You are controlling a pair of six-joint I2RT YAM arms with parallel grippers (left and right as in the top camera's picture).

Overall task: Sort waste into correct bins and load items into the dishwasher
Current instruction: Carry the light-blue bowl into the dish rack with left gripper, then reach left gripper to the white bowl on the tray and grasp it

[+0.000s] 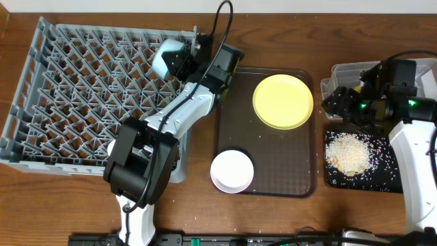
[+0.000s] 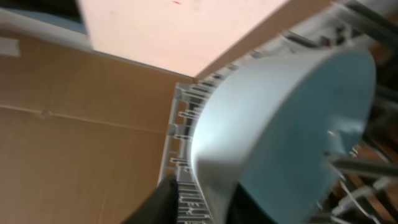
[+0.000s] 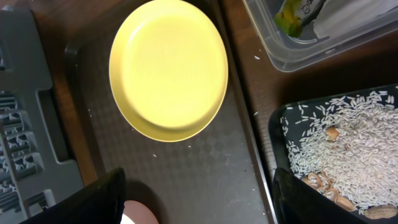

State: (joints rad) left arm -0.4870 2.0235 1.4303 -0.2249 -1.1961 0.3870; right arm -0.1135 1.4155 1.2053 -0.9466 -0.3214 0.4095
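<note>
My left gripper [image 1: 179,60] is part open around the rim of the light blue bowl [image 1: 166,58], which is tilted over the far right corner of the grey dish rack [image 1: 68,89]. In the left wrist view the bowl [image 2: 292,124] fills the frame, its rim between my fingers [image 2: 208,202]. My right gripper [image 3: 199,199] is open and empty by the brown tray's right edge, near the bins [image 1: 332,102]. The yellow plate [image 1: 283,101] [image 3: 168,65] and white bowl [image 1: 232,171] sit on that tray. The clear tub [image 3: 273,53] holds the wrapper [image 3: 297,12] and napkin [image 3: 348,22]. The black tray [image 1: 389,179] holds rice scraps [image 3: 348,137]. Chopsticks are out of view.
The dark brown serving tray [image 1: 273,154] lies between the rack and the bins, with a few loose rice grains on it. The clear tub [image 1: 348,72] stands behind the black tray at the right. The left arm reaches across the rack's right wall.
</note>
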